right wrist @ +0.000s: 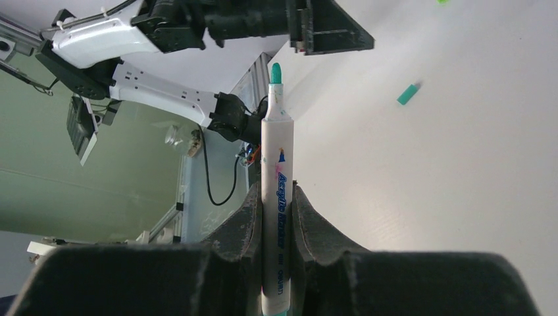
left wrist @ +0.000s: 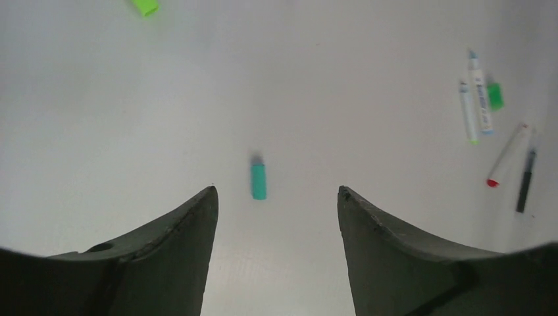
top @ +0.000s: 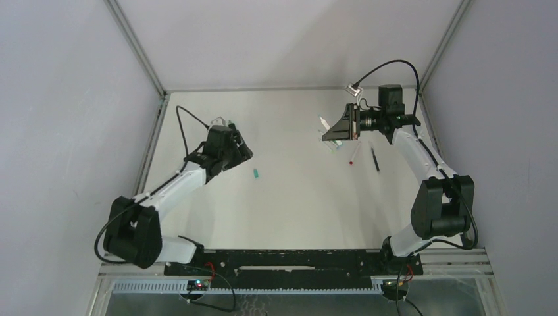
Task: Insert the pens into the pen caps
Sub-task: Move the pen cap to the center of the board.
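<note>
My right gripper is shut on a white pen with a teal tip, held above the table; it also shows in the top view. A teal cap lies on the table just ahead of my open, empty left gripper, between its fingers' lines; the top view shows the cap right of that gripper. Two white pens and a darker green cap lie far right. A red-tipped pen and a thin dark pen lie beside them.
A bright green cap lies at the far left near the back. The red-tipped pen and dark pen lie below my right gripper in the top view. Grey walls close the table's sides and back.
</note>
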`<state>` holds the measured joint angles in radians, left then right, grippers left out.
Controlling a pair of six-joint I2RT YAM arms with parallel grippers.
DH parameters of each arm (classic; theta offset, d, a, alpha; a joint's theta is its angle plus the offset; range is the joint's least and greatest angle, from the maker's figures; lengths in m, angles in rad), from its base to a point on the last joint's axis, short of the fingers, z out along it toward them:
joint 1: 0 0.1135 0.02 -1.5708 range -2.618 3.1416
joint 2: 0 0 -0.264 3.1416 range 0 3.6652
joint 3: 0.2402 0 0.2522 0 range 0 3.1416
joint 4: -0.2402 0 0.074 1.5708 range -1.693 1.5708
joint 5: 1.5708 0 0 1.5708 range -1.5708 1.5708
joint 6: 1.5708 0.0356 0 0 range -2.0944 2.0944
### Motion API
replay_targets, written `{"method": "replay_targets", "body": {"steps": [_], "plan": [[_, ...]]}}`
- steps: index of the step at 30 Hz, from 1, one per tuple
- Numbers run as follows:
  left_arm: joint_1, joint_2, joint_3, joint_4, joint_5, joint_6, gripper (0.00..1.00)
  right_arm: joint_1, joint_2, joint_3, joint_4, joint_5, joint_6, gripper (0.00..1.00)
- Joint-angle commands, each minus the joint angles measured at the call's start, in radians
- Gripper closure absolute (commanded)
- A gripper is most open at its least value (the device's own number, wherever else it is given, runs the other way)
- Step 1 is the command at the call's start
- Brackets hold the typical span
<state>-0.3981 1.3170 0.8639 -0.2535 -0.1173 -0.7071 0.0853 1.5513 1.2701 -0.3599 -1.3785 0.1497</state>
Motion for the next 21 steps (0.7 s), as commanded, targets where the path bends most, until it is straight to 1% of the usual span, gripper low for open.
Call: {"method": "replay_targets", "body": {"steps": [1, 5, 10, 11, 12, 13, 14, 17, 18, 20, 21], "plan": [[0.001, 0.082, 0.008, -0.046, 0.010, -0.135, 0.30, 0.004, -0.046, -0.005, 0.009, -0.015, -0.023, 1.00], [-0.078, 0.177, 0.111, -0.162, -0.106, -0.172, 0.29, 0.006, -0.045, -0.005, 0.015, -0.016, -0.017, 1.00], [-0.137, 0.344, 0.271, -0.308, -0.160, -0.173, 0.32, 0.008, -0.045, -0.006, 0.016, -0.016, -0.017, 1.00], [-0.143, 0.369, 0.288, -0.322, -0.168, -0.169, 0.33, 0.008, -0.045, -0.006, 0.016, -0.017, -0.016, 1.00], [-0.147, 0.388, 0.301, -0.335, -0.177, -0.165, 0.38, 0.008, -0.045, -0.005, 0.016, -0.016, -0.017, 1.00], [-0.148, 0.404, 0.310, -0.344, -0.187, -0.163, 0.45, 0.008, -0.046, -0.006, 0.016, -0.017, -0.017, 1.00], [-0.147, 0.419, 0.317, -0.349, -0.190, -0.159, 0.49, 0.008, -0.046, -0.006, 0.016, -0.016, -0.017, 1.00], [-0.148, 0.448, 0.339, -0.362, -0.209, -0.141, 0.51, 0.008, -0.045, -0.006, 0.017, -0.016, -0.015, 1.00], [-0.147, 0.459, 0.350, -0.368, -0.211, -0.134, 0.54, 0.008, -0.044, -0.006, 0.018, -0.016, -0.013, 1.00], [-0.146, 0.484, 0.372, -0.382, -0.210, -0.124, 0.55, 0.008, -0.042, -0.005, 0.022, -0.018, -0.012, 1.00], [-0.146, 0.494, 0.380, -0.383, -0.204, -0.121, 0.58, 0.008, -0.042, -0.006, 0.021, -0.018, -0.012, 1.00]]}}
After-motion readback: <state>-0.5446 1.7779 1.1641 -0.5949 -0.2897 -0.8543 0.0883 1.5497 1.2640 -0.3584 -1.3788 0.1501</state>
